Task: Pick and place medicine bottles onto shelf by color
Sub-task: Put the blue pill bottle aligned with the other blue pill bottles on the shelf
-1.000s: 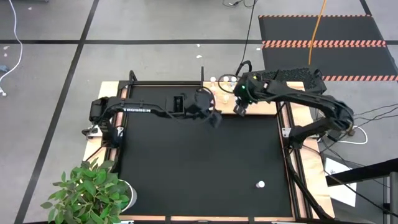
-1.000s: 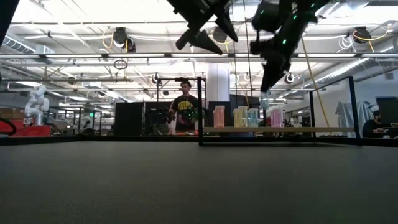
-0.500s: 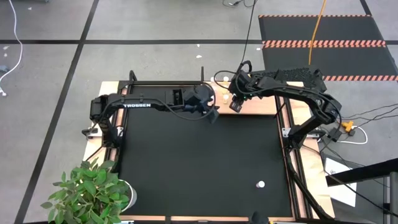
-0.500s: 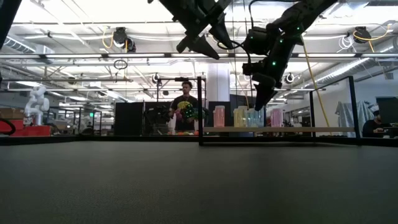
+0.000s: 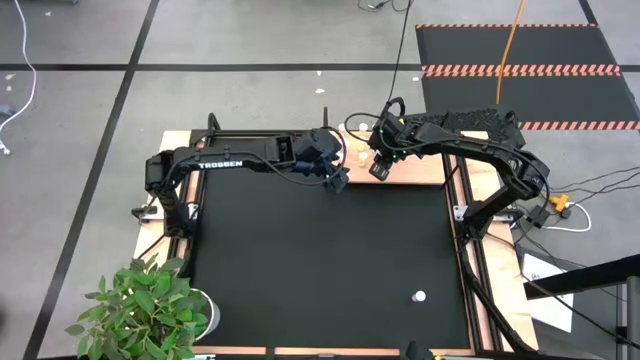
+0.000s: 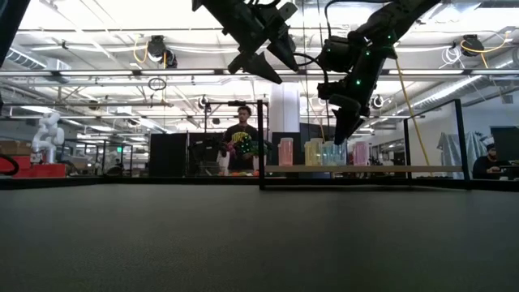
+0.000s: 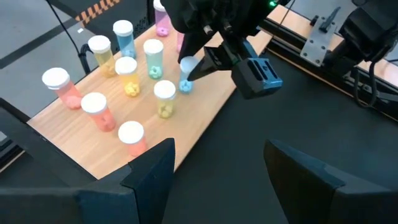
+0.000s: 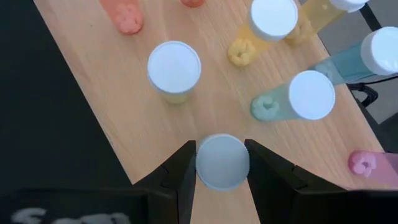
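The shelf (image 7: 205, 109) is a light wooden board at the mat's far edge (image 5: 420, 172). Several medicine bottles with white caps stand on it: orange-red (image 7: 99, 111), yellow (image 7: 127, 74), yellow-green (image 7: 164, 98), teal (image 7: 153, 57), blue (image 7: 123, 36). My right gripper (image 8: 222, 177) is over the shelf's near part, shut on a pale blue bottle (image 7: 185, 74). My left gripper (image 7: 221, 177) hangs open above the mat, just short of the shelf's near edge (image 5: 338, 180), with nothing between its fingers. My right gripper pinches the blue bottle at its capped upper end (image 8: 222, 162) between its two fingers (image 8: 183, 168). The fingers come from above, slanting down. The bottle hangs below them, slightly tilted, its lower end (image 7: 185, 86) at the shelf's surface; whether it touches, I cannot tell.
One more white-capped bottle (image 5: 419, 296) stands alone on the black mat near its near right corner. A wooden frame with black rails (image 5: 455, 200) edges the mat. A potted plant (image 5: 150, 310) stands at the near left corner. A person (image 6: 242, 146) shows beyond the table.
My right gripper has gone toward the table's left and down over the shelf with the blue bottle, then kept still. My left gripper has swung toward the far edge and the shelf, rolling a little, and stays open.
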Action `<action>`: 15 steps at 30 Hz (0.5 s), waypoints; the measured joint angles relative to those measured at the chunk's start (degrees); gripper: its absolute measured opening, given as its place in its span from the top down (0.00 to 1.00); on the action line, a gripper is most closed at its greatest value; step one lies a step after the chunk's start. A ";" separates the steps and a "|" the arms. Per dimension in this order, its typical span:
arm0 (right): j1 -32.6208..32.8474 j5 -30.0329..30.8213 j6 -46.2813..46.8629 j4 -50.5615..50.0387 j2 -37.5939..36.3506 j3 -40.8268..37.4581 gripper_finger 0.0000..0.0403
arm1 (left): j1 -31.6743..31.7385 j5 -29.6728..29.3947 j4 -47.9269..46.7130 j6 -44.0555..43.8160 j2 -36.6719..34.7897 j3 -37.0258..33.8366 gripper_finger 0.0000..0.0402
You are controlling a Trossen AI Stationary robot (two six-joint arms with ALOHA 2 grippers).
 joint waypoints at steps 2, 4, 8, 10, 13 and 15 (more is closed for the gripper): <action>0.00 0.00 -0.02 -0.01 0.00 0.00 0.71 | 0.02 0.00 0.00 0.09 0.00 0.00 0.38; 0.00 0.00 -0.02 0.04 0.00 0.00 0.71 | 0.00 0.00 0.02 0.49 0.00 0.00 0.38; 0.00 0.05 -0.02 0.09 0.00 0.00 0.68 | 0.00 0.00 0.02 0.83 0.00 0.00 0.38; 0.00 0.06 -0.02 0.19 0.00 0.00 0.64 | 0.00 0.00 0.02 0.84 0.00 0.00 0.38; 0.00 0.09 -0.02 0.32 0.00 0.00 0.56 | 0.00 0.00 0.02 0.83 0.00 0.00 0.38; 0.00 0.09 -0.04 0.51 0.00 0.00 0.52 | 0.00 0.00 0.03 0.83 0.00 0.00 0.38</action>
